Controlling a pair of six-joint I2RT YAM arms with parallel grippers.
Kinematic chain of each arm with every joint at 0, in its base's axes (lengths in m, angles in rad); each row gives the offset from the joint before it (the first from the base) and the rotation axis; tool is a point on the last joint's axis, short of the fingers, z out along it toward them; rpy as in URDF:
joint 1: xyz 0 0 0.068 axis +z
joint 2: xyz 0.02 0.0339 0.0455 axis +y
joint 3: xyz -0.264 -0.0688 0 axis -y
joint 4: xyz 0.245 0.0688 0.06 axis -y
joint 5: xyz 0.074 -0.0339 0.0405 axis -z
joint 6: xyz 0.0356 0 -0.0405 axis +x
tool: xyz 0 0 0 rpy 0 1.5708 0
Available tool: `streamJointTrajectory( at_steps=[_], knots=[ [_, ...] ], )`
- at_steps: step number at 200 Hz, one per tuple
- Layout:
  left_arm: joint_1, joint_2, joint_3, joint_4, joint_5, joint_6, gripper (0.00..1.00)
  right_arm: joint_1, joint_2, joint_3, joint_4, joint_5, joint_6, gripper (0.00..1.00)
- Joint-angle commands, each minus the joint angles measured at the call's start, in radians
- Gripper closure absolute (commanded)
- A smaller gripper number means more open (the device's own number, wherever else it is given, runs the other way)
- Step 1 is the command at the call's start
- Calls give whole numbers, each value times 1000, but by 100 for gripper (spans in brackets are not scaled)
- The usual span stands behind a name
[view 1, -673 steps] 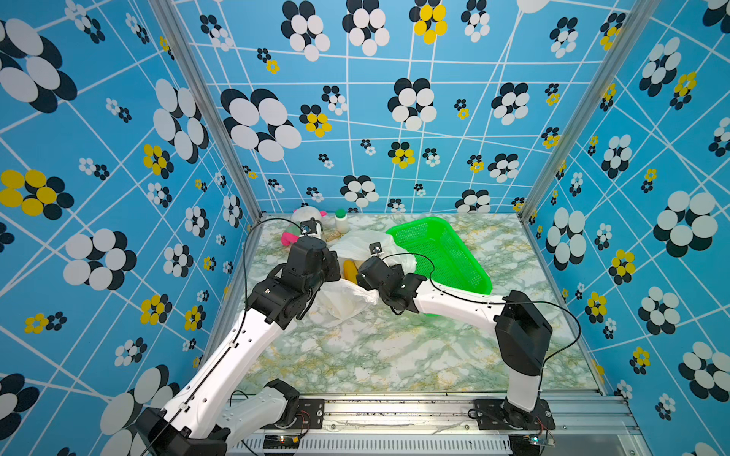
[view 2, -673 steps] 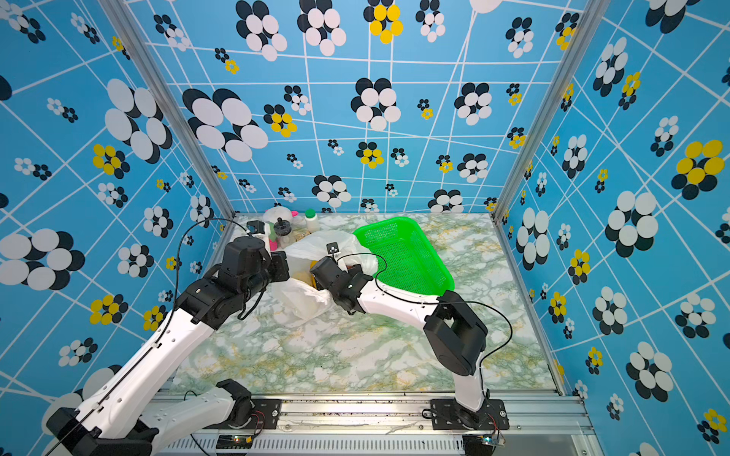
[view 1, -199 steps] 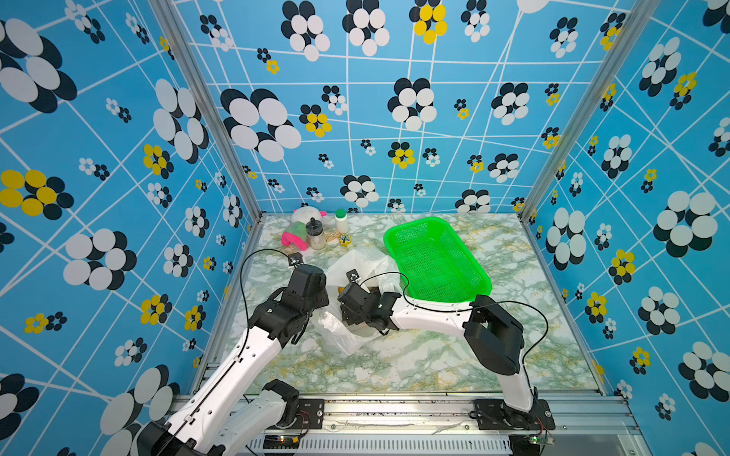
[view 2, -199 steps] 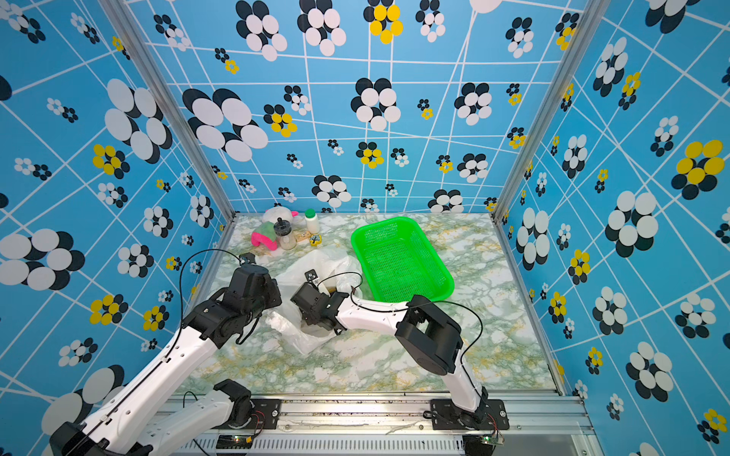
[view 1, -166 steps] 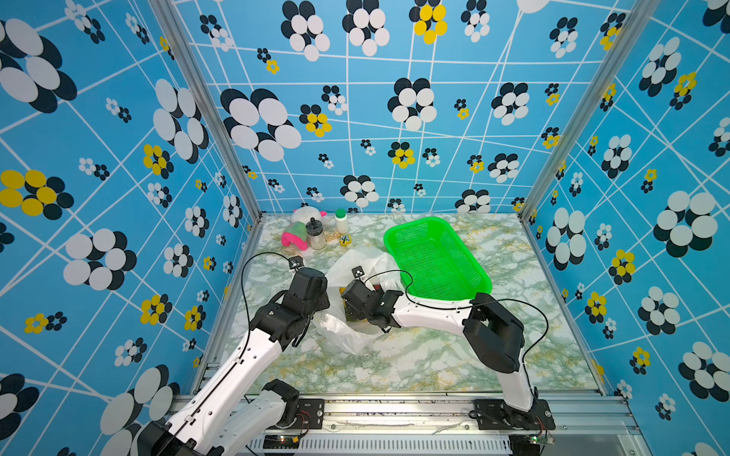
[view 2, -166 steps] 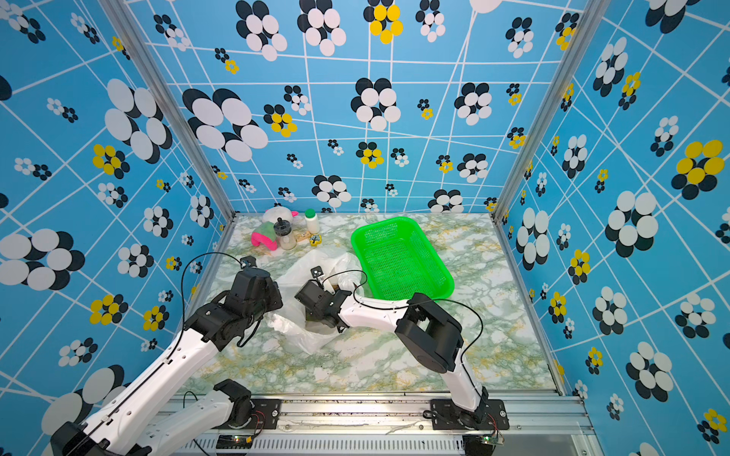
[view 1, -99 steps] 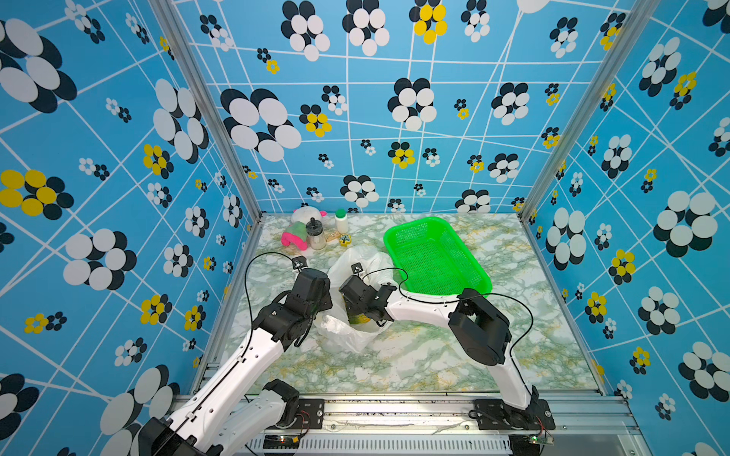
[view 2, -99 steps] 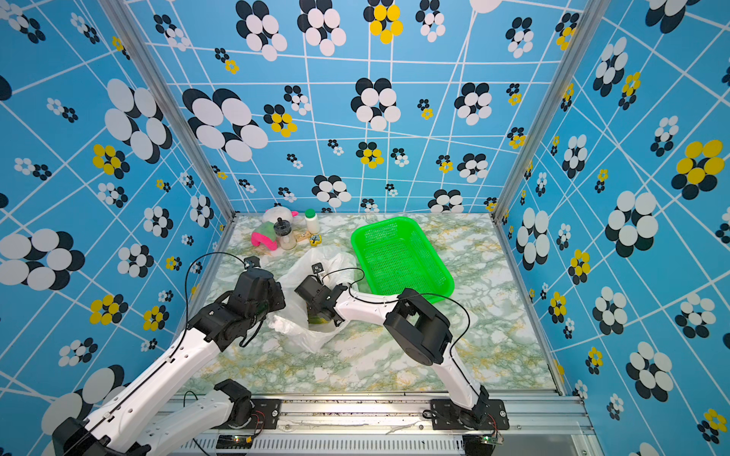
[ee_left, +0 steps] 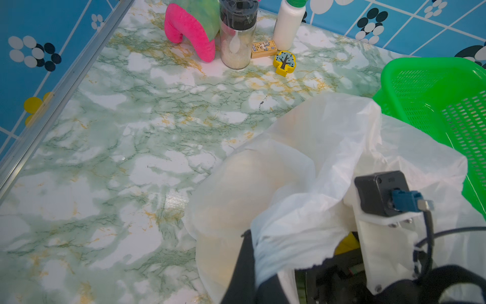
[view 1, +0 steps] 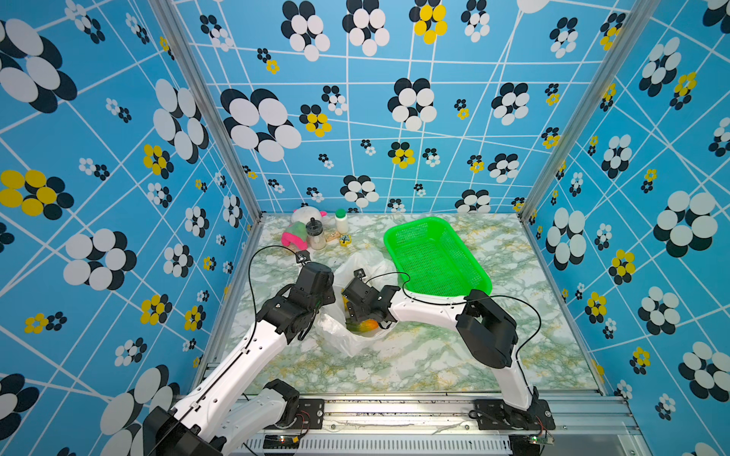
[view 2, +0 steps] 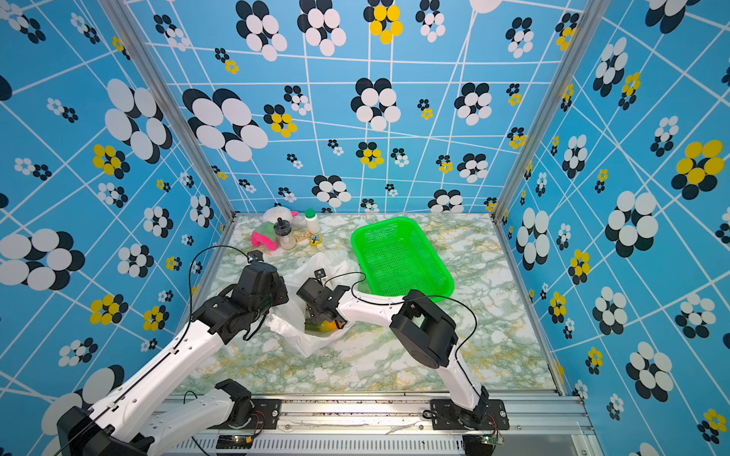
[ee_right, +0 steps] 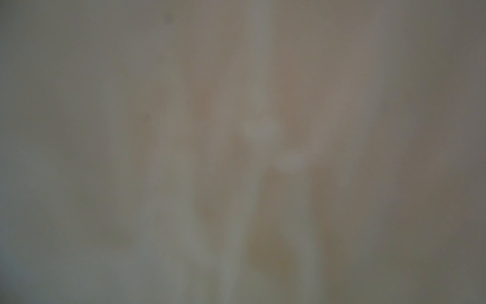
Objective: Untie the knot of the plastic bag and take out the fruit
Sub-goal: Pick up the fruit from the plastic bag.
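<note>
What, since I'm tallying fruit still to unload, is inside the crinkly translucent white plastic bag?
Visible in the plastic bag: an orange-and-green toy fruit, a yellow fruit and the right gripper. The film and gripper hide anything else.

The green-and-white marbled table (view 1: 434, 363) carries the bag (view 1: 343, 343), crumpled beneath and around both the left gripper (ee_left: 252, 263) and the right gripper (view 1: 356, 318), and a green basket (view 1: 434, 256) just beyond the right gripper, beside the bag. Well beyond the left gripper, at the table's far edge, 6 small things sit close together: a pink-green plush (view 1: 294, 236), a white plush (view 1: 306, 215), a jar (view 1: 315, 235), a white bottle (view 1: 341, 222), a tan box (view 1: 333, 236) and a yellow block (view 1: 345, 239).
</note>
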Motion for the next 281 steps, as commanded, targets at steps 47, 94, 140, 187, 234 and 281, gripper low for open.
streamJointTrajectory(
  at_steps=[47, 94, 140, 187, 234, 281],
  knots=[
    [-11, 13, 44, 10, -8, 20, 100, 21, 103, 24, -187, -132, 56, 8],
    [-15, 15, 41, 10, -1, 26, 100, 3, 162, 65, -186, -75, 42, 14],
    [-15, 18, 41, 17, -5, 25, 100, 3, 88, 52, -171, -54, 28, 38],
    [-18, 40, 38, 25, -2, 25, 100, 1, -26, 45, -168, -17, 7, 59],
    [-18, 57, 14, 33, -20, 19, 100, -10, -187, 23, -125, -15, -36, 61],
    [-19, 62, -30, 65, -26, 10, 100, -17, -459, -177, 124, -104, -76, 62]
  ],
)
